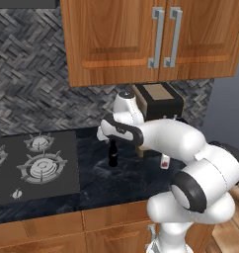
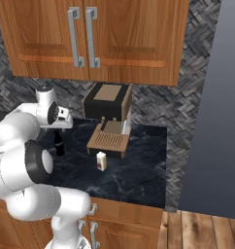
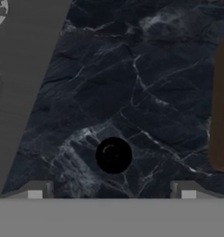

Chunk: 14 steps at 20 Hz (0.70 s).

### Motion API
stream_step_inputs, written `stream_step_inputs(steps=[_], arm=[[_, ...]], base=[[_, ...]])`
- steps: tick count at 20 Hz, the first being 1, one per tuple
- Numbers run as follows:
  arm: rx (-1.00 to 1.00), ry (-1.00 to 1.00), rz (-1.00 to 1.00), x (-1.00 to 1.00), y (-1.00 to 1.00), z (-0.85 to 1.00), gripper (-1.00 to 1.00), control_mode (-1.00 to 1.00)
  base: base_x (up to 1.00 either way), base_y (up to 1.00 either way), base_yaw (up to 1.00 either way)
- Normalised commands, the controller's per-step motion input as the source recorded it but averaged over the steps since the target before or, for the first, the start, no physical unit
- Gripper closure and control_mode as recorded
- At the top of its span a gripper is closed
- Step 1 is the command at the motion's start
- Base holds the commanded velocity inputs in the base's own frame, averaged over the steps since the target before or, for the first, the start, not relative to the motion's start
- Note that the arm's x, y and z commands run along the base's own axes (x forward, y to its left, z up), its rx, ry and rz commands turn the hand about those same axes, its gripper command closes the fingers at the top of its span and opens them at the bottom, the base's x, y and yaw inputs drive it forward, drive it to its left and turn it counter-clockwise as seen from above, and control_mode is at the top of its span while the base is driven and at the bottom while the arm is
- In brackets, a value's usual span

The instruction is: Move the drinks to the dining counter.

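I hold the gripper (image 3: 111, 192), jaws spread wide and empty, directly above the upright dark bottle (image 3: 113, 155), its long axis vertical, standing on the tabletop (image 3: 146, 83) between the hob's (image 3: 26, 69) edge and the coffee machine (image 2: 109, 119).

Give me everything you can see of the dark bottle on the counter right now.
The dark bottle is small, near-black and glossy, with a rounded body and a narrow neck. It stands upright on the black marble-look counter, between the gas hob and the coffee machine, apart from both. From the hand view it reads as a black disc. The open gripper hangs directly above it, not touching.
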Motion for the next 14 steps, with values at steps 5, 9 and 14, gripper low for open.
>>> stream_step_inputs(steps=[5, 9, 14], arm=[[0.0, 0.14, 0.0, 0.01, 0.0, -0.03, -1.0, -1.0], [0.0, 0.04, 0.0, 0.08, 0.03, 0.0, -1.0, -1.0], [-0.07, -0.01, 0.0, 0.13, 0.15, 0.0, -1.0, -1.0]], base=[[0.0, 0.0, 0.0], [0.0, 0.0, 0.0], [0.0, 0.0, 0.0]])
